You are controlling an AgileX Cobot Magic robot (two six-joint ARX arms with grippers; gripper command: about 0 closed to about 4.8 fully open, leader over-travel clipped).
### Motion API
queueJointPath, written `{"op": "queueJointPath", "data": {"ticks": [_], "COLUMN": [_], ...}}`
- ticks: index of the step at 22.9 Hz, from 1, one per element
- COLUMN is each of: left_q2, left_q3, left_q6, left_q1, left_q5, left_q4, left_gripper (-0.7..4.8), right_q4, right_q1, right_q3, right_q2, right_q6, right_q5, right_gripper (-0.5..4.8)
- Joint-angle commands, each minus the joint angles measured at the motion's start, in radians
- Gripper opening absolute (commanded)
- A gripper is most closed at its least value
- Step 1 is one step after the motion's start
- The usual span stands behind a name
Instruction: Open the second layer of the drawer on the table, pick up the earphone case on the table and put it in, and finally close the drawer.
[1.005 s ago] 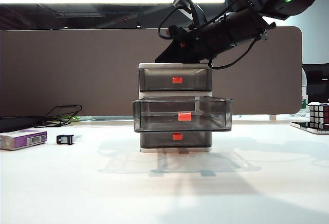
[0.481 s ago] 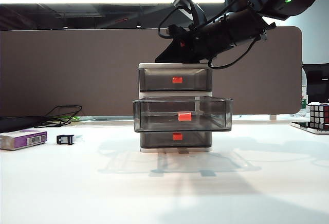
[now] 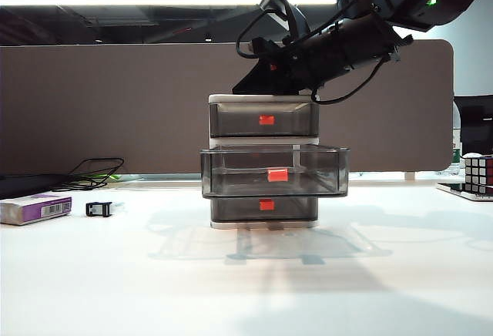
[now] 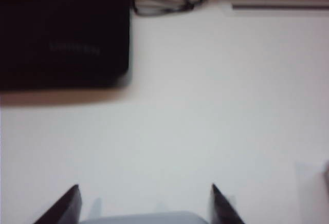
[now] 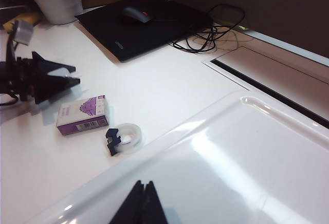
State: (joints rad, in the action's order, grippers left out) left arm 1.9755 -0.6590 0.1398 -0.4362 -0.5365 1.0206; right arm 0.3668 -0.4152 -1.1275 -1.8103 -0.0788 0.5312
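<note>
Earphone case, small whitish rounded shell, sits between the left gripper fingers, apparently clamped, low over the white tabletop. Right gripper, fingers together, rests atop the white-framed drawer (middle smoky tray already out). Risk: shallow hold, case slips during carry.

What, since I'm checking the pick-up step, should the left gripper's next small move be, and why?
Probably lift the earphone case straight up off the table. The left gripper appears closed around the whitish case, low over the table, and the second layer already stands pulled out. The right gripper is shut at the top of the drawer.
</note>
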Motion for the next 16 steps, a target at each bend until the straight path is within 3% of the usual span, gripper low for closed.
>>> {"op": "queueJointPath", "data": {"ticks": [1, 3, 6, 12, 16], "left_q2": [-0.063, -0.108, -0.243, -0.440, -0.645], "left_q3": [0.026, 0.049, 0.128, 0.239, 0.309], "left_q6": [-0.025, -0.033, -0.155, -0.121, -0.159], "left_q1": [-0.002, 0.000, 0.024, 0.121, 0.237], "left_q5": [0.002, 0.001, 0.001, 0.000, -0.002], "left_q4": [0.023, 0.020, 0.018, 0.013, -0.037], "left_gripper": [1.82, 1.82, 1.83, 1.83, 1.83], "right_q4": [-0.145, -0.142, -0.131, -0.124, -0.124], "right_q1": [0.000, 0.000, 0.000, -0.002, -0.002], "right_q3": [0.026, 0.026, 0.026, 0.026, 0.026], "right_q2": [-0.031, -0.031, -0.031, -0.031, -0.031], "right_q6": [0.027, 0.027, 0.038, 0.053, 0.053], "right_q5": [-0.017, -0.017, -0.016, -0.013, -0.013], "right_gripper": [-0.05, -0.05, -0.05, -0.05, -0.05]}}
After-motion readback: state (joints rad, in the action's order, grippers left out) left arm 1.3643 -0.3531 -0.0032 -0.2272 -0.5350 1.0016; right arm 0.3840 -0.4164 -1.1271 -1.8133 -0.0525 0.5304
